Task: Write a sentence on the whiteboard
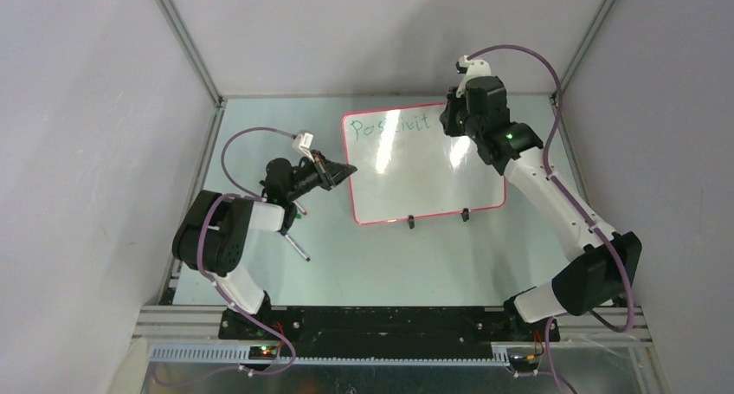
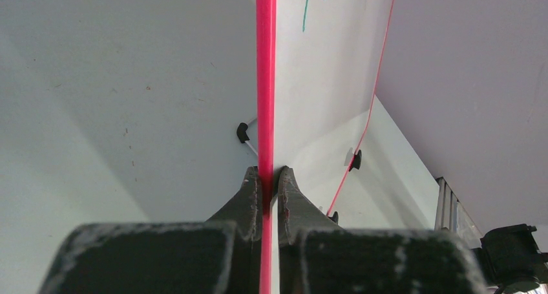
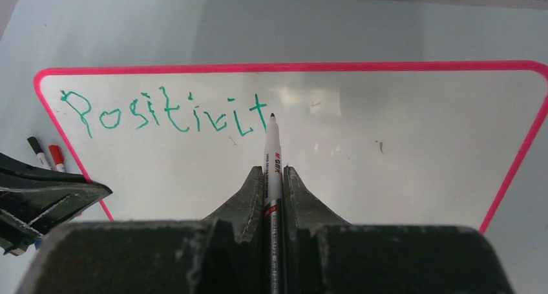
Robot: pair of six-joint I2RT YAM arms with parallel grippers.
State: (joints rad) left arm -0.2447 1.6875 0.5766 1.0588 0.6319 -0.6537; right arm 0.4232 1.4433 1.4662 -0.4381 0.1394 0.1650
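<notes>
The whiteboard [image 1: 415,173] stands tilted on the table with a red-pink rim [image 2: 265,81] and two black feet at its near edge. Green letters reading "Positivit" [image 3: 161,112] run along its far edge; they also show in the top view [image 1: 388,125]. My left gripper [image 1: 344,171] is shut on the board's left rim [image 2: 265,178]. My right gripper [image 3: 273,171] is shut on a white marker [image 3: 272,152]. The marker's tip [image 3: 272,116] sits just right of the last "t". In the top view the right gripper [image 1: 452,117] is over the board's far right part.
A loose marker [image 1: 297,247] lies on the table near the left arm. Two more markers, one black-capped [image 3: 35,148] and one red-capped [image 3: 57,157], lie left of the board. Grey walls close in the table on three sides.
</notes>
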